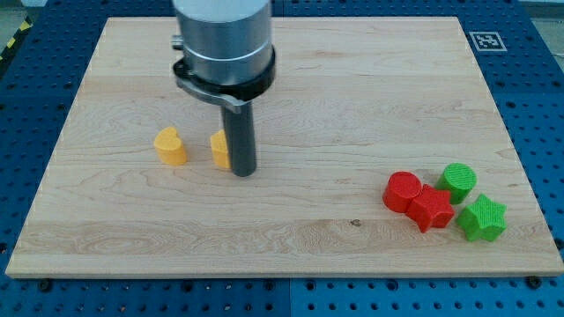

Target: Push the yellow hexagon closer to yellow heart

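The yellow heart [171,146] lies on the wooden board [291,79] left of centre. The yellow hexagon [219,149] lies just to its right, a small gap between them; the rod hides the hexagon's right part. My tip [243,173] rests on the board, touching the hexagon's right side or very near it.
At the view's lower right lies a cluster: a red cylinder [403,191], a red star [431,209], a green cylinder [458,181] and a green star [482,218]. A black-and-white marker [486,40] sits at the board's top right corner. Blue pegboard surrounds the board.
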